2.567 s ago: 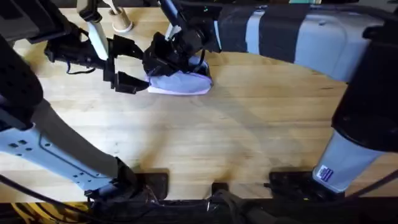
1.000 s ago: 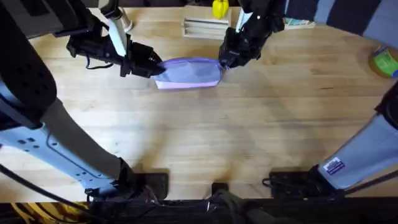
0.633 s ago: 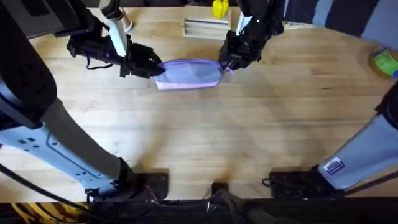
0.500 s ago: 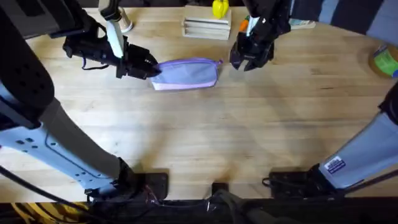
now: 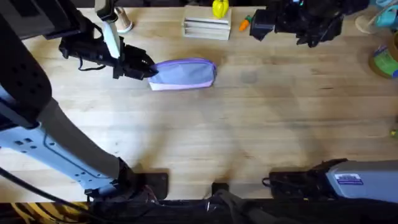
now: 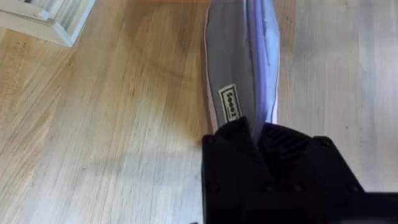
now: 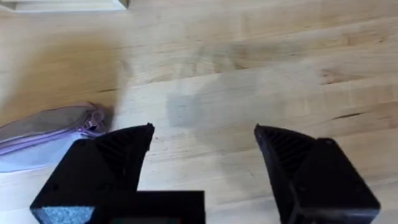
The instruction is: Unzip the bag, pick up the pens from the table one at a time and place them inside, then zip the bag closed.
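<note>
Two grippers, two states: my left gripper (image 5: 148,69) is pinched tight on the near end of the bag (image 5: 184,74), which lies flat on the table (image 5: 249,124) towards its far left; my right gripper (image 7: 202,146) hangs wide apart over bare wood, holding nothing, well clear of the bag's other end

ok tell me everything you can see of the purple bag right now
The bag is a soft, oblong lavender fabric pouch lying lengthwise on the wooden table, toward the far side. A darker purple zipper line runs along its top edge, and the left wrist view shows a small label with dark lettering on its side. The left gripper is shut on its left end, pinching the fabric. The right gripper is open and apart from the bag, beyond its right end.
</note>
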You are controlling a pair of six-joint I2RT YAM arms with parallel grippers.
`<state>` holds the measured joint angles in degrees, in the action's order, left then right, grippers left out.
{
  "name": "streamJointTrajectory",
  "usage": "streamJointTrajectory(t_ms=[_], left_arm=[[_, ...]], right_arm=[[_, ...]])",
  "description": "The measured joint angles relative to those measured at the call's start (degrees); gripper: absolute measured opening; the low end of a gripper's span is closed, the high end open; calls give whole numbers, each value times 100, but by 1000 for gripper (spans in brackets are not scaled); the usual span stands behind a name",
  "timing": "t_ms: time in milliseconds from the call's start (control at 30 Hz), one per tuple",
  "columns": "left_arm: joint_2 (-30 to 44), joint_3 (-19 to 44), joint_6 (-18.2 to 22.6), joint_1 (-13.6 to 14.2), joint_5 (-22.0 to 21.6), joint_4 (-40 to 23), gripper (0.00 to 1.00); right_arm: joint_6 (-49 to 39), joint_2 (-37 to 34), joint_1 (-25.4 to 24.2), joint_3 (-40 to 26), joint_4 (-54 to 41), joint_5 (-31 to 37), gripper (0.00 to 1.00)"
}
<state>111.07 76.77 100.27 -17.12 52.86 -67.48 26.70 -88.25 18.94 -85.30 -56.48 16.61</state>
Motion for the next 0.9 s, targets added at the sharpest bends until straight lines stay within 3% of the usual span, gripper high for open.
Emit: streamJointTrajectory(t_ms=[33, 67, 233, 267, 567, 733, 900], left_arm=[[-2, 0, 2, 0, 0, 0, 49], [-1, 0, 21, 0, -4, 5, 121], [0, 0, 2, -11, -24, 2, 906], [0, 0, -17, -11, -27, -2, 965], [-2, 13, -15, -15, -48, 103, 994], [-130, 283, -19, -102, -131, -222, 995], [-782, 782, -58, -298, -189, -745, 995]], right_arm=[[-4, 85, 0, 0, -9, 12, 997], [-15, 176, 0, 0, -16, 17, 997], [-17, 376, 0, 0, -18, 52, 997], [-17, 374, 0, 0, -23, 52, 997], [-22, 365, 0, 0, -53, 52, 998], [-203, 494, 0, 0, -141, 52, 998], [-317, 806, 0, 0, -325, 52, 998]])
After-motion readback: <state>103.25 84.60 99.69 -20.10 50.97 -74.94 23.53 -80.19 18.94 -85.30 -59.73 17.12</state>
